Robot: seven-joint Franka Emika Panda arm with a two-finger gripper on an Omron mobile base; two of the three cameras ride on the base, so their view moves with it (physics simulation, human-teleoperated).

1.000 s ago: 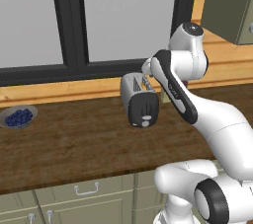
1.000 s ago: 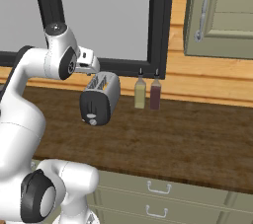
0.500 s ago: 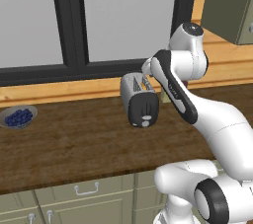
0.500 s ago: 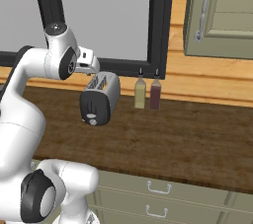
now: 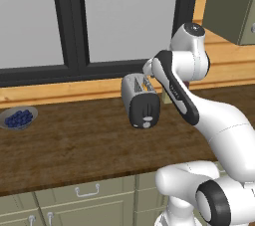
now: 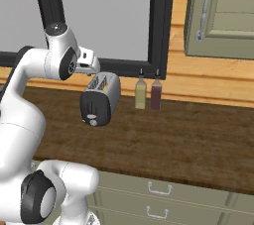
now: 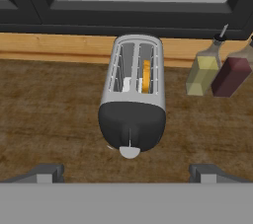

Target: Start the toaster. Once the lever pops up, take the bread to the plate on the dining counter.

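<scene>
The silver-grey toaster [image 5: 141, 100] [image 6: 101, 98] stands on the dark wood worktop below the window, its black end face turned toward me. From above, in the hand view, the toaster [image 7: 133, 94] has the bread [image 7: 146, 72] sunk in its right slot, showing as an orange-tan edge. A thin pale slider line and a pale round knob [image 7: 129, 152] mark the end face. My gripper [image 7: 127, 173] hangs above and in front of the toaster, open wide, fingertips [image 7: 47, 172] far apart and empty. The plate and dining counter are out of view.
Two bottles, yellow [image 6: 141, 93] and dark red [image 6: 156, 94], stand right of the toaster against the wooden backsplash. A grey bowl of blueberries [image 5: 18, 118] sits far left on the worktop [image 5: 74, 145]. An upper cabinet [image 6: 223, 16] hangs at the right.
</scene>
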